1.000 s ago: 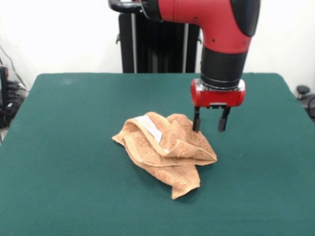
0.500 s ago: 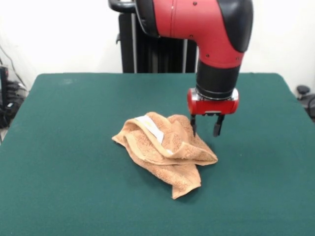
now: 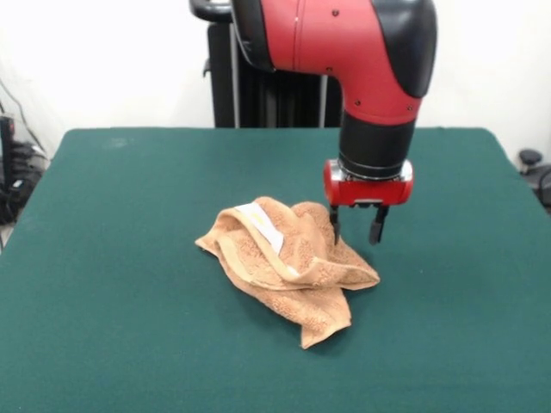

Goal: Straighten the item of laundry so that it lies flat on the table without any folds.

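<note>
Gripper (image 3: 355, 227) fingers stand apart, narrowly, with nothing between them; the left finger in the picture hangs against the far right fold of the towel (image 3: 288, 267), the other just off the cloth over bare table (image 3: 112, 284). Against the two earlier pictures, the arm (image 3: 344, 52) has moved leftward and toward the towel: a second ago the gripper stood further right with about the same gap between its fingers, half a second ago it had come partway and the gap had stayed about the same, and now it sits closer still to the cloth's edge. Going left to right: the table's left part is bare green felt; the towel lies crumpled near the table's middle, bunched in several folds, with a white label (image 3: 263, 225) showing on its upper left fold and one corner trailing toward the near edge; then comes the gripper at the towel's far right side; beyond it the felt is bare again. The towel's shape and place look the same in all three pictures; whether the finger actually touches it I cannot tell.
</note>
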### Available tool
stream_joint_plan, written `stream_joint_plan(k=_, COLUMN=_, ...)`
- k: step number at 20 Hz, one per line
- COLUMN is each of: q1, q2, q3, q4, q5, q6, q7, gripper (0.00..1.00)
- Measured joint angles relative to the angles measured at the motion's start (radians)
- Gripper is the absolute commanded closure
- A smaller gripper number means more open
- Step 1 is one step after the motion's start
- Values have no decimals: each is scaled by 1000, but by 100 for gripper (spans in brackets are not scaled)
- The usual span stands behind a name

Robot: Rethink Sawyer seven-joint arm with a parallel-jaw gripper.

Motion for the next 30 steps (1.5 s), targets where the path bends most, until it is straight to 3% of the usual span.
stream_joint_plan(k=1, q1=0, q2=2, q3=0, q4=-1, q5=0, q6=0, q7=0, gripper=0)
stream_joint_plan(k=2, q1=-3, q2=11, q3=0, q4=-6, q5=0, q6=-3, q7=0, gripper=100)
stream_joint_plan(k=23, q1=-8, q2=26, q3=0, q4=-14, q5=0, q6=-10, q7=0, gripper=100)
stream_joint_plan(k=30, q1=36, q2=24, q3=-1, q4=-13, q5=19, q6=-11, q7=0, gripper=100)
